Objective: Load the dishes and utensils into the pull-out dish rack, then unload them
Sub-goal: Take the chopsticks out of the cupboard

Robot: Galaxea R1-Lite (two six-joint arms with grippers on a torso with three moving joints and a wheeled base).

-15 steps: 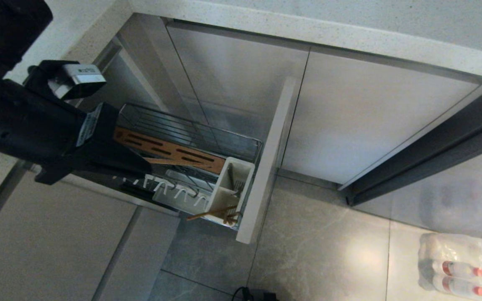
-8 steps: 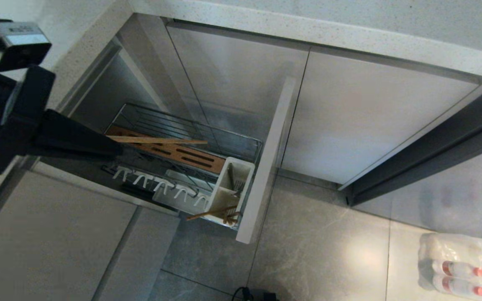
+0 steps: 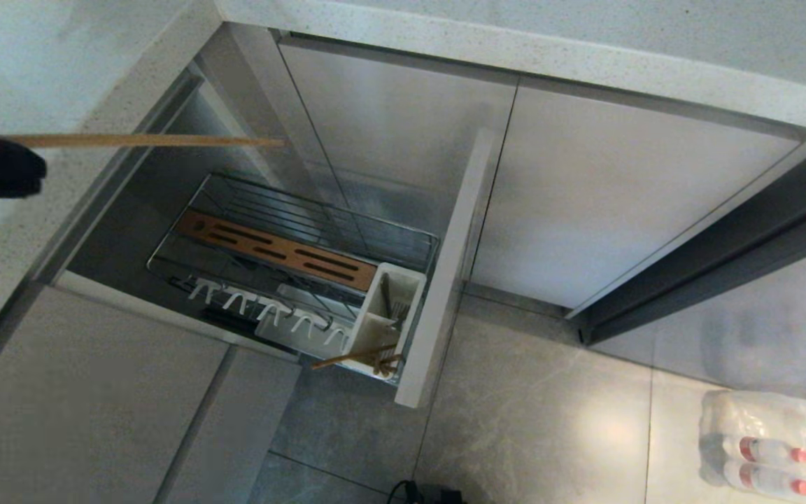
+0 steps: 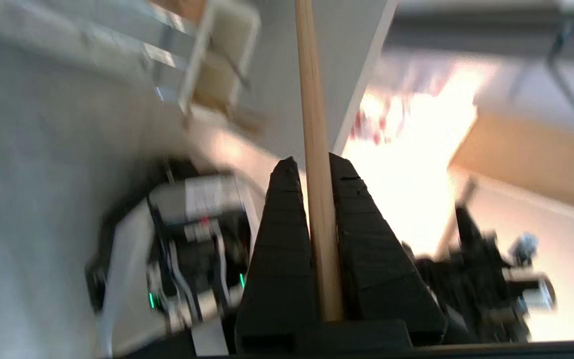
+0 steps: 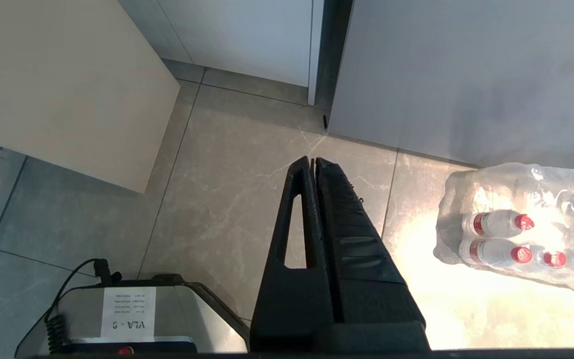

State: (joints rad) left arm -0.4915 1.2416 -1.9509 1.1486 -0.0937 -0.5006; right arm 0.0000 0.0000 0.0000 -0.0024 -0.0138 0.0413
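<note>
My left gripper [image 3: 25,157] is at the far left edge of the head view, level with the counter edge, shut on one light wooden chopstick [image 3: 144,141] that points sideways over the open cabinet. In the left wrist view the black fingers [image 4: 282,239] clamp the chopstick [image 4: 309,75] lengthwise. Below, the pull-out dish rack [image 3: 305,217] stands drawn out. The other chopstick [image 3: 350,357] leans out of its white caddy [image 3: 413,280], and a grey utensil that looks like the fork [image 3: 387,299] stands inside. The dishes are out of view. My right gripper [image 5: 312,160] hangs shut over the floor tiles.
The rack has a brown slotted strip [image 3: 277,250], white prongs [image 3: 263,311] and a beige front panel [image 3: 445,280]. Closed cabinet doors [image 3: 620,196] sit under the speckled countertop [image 3: 515,49]. A wrapped pack of bottles [image 3: 774,448] lies on the floor at the right. My base [image 5: 132,314] is below.
My left arm has lifted up and back to the left, out of the rack, carrying one chopstick with it. Only its fingertips remain in the head view.
</note>
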